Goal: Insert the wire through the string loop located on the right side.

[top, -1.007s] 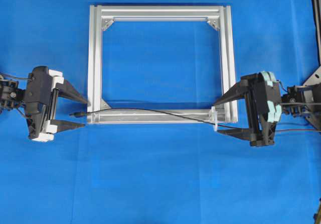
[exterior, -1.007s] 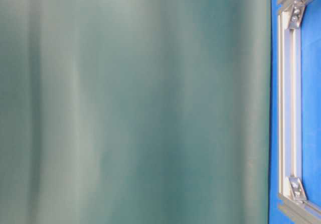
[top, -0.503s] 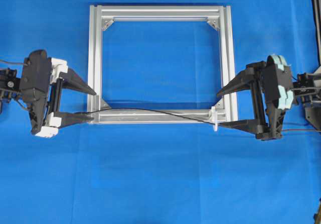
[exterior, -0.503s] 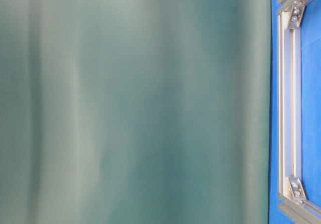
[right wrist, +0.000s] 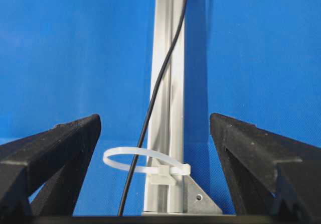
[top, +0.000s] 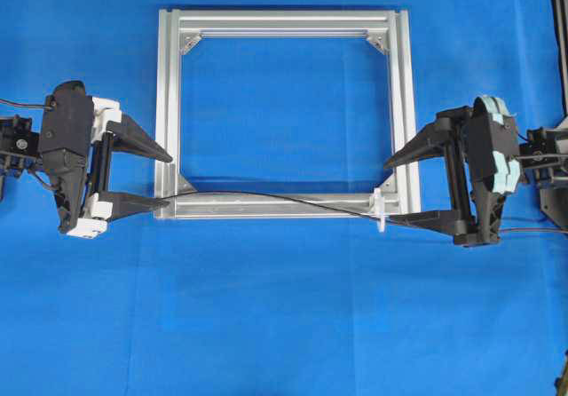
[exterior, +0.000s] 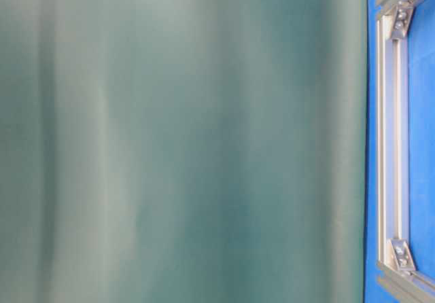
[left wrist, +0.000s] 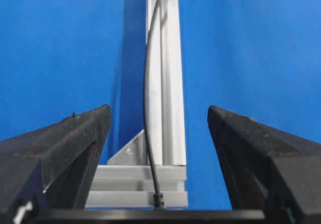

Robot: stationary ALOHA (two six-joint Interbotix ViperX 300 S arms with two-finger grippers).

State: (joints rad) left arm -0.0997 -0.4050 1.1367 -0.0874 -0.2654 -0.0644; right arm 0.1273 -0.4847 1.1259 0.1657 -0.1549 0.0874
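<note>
The frame [top: 167, 103] is bare silver aluminium with a satin, grooved finish and metal corner brackets [top: 379, 39]. The worktop [top: 284, 307] is covered in matt blue cloth. The wire [right wrist: 163, 78] has a smooth black sheath. The string loop [right wrist: 131, 159] is glossy white plastic. Jaw faces look black, matt and finely textured.

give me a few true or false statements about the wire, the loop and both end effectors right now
1. The wire passes through the string loop. True.
2. The left end effector is clamped shut on the wire. False: its jaws stand open and hold nothing.
3. The right end effector is open. True.
4. The loop sits at the frame's top left corner. False: it is at the lower right corner.
5. The wire lies along the frame's bottom bar. True.
</note>
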